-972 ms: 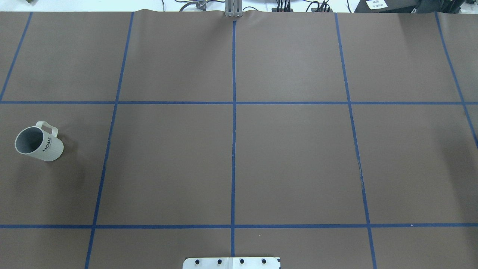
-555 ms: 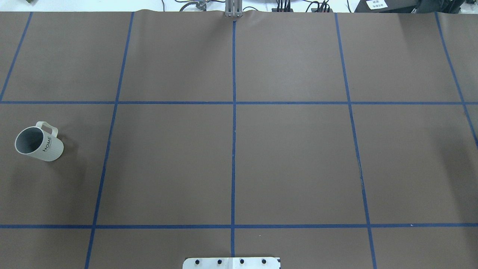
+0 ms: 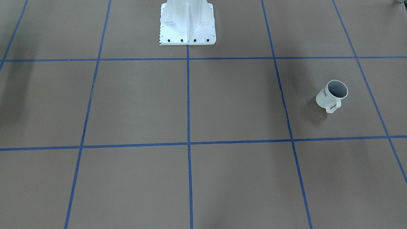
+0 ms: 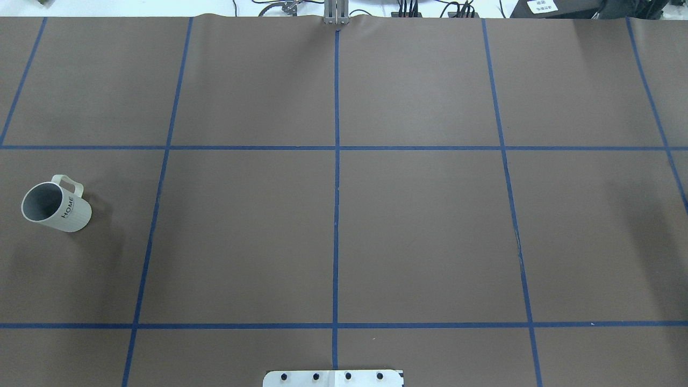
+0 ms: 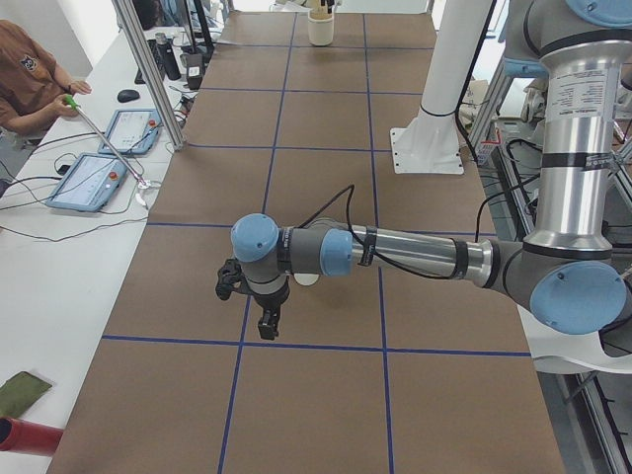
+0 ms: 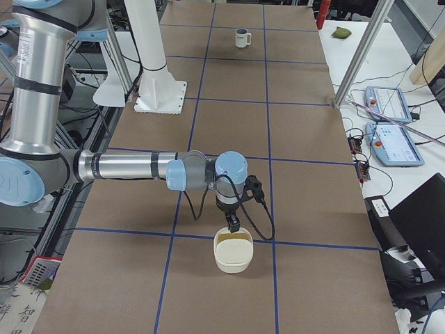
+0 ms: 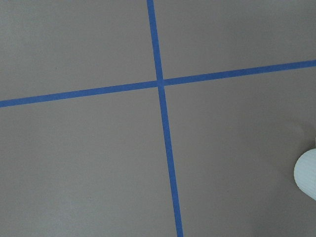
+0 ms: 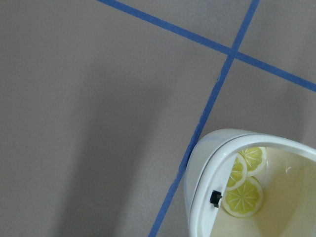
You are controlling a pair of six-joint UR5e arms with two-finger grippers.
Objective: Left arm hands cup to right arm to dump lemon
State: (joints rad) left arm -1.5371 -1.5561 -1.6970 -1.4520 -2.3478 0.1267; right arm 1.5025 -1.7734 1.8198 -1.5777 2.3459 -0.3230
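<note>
While the left hand [image 5: 268, 326] hangs above the desk [image 4: 419, 231], empty, its opening impossible to judge, the cup [image 4: 59, 207] stands upright below it, off to one side. Far beyond, the right hand [image 6: 231, 224], its opening equally unreadable, hovers over a cream bowl [image 6: 231, 265] holding lemon slices [image 8: 242, 196].

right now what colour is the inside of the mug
Grey inside; the mug is white outside. The overhead view shows it best.

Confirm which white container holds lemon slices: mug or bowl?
The bowl by the right hand: lemon slices show inside it. The handled HOME mug shows only grey inside.
</note>
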